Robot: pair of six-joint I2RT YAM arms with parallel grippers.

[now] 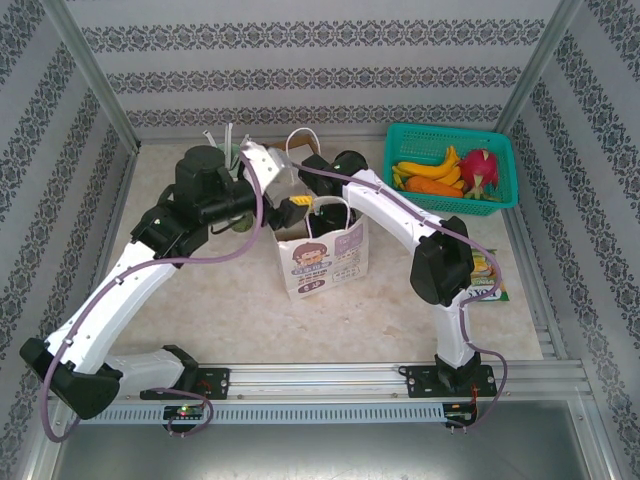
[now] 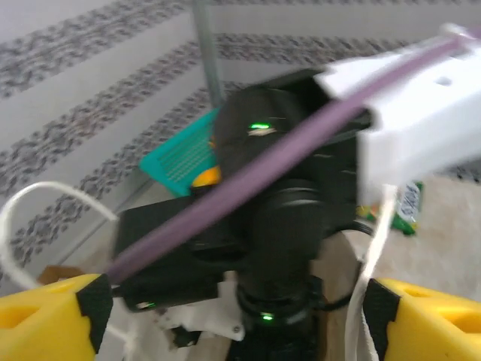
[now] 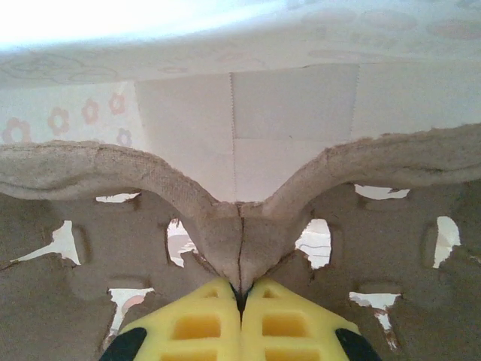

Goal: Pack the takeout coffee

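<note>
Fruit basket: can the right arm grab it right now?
Probably not yet. The right pincer is shut on the brown cup tray inside the paper bag, so it is busy. The fruit basket sits near that arm, but it must let go first.

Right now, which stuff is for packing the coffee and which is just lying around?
For the job: paper bag; cardboard cup tray, pinched by the right gripper; open left gripper.
Just lying about: teal fruit basket; green packet; white straws.
</note>
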